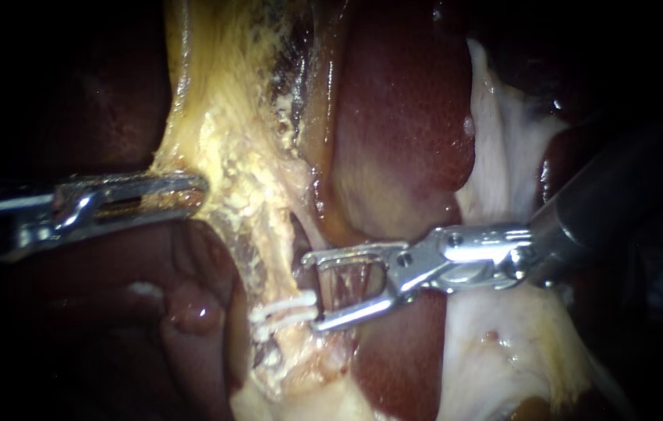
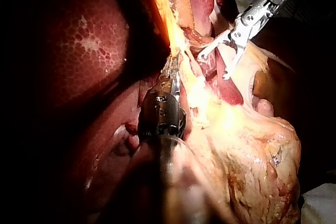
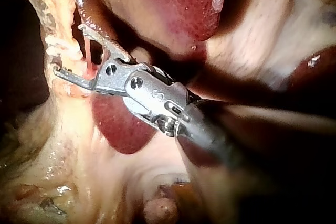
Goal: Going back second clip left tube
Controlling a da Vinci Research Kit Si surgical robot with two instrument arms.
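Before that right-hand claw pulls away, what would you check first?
1. The right instrument is open and grips nothing: ok.
2. Its gap is free: not ok, a thin strand of tissue crosses it.
3. The white clip sits across the tube: ok.
4. Clip clear of the right instrument's lower tip: cannot tell, they lie very close.
5. The left instrument is shut on the yellowish tissue: ok.

On my screen the dark red liver [image 1: 405, 117] filled the middle, honeycomb-mottled in the left wrist view, with a crumbly yellow fatty band [image 1: 226, 117] running down just left of it. A pale whitish sheet [image 1: 503, 156] lay along the liver's right edge, and a small glossy pink nub [image 1: 191, 310] sat near the band's lower end.
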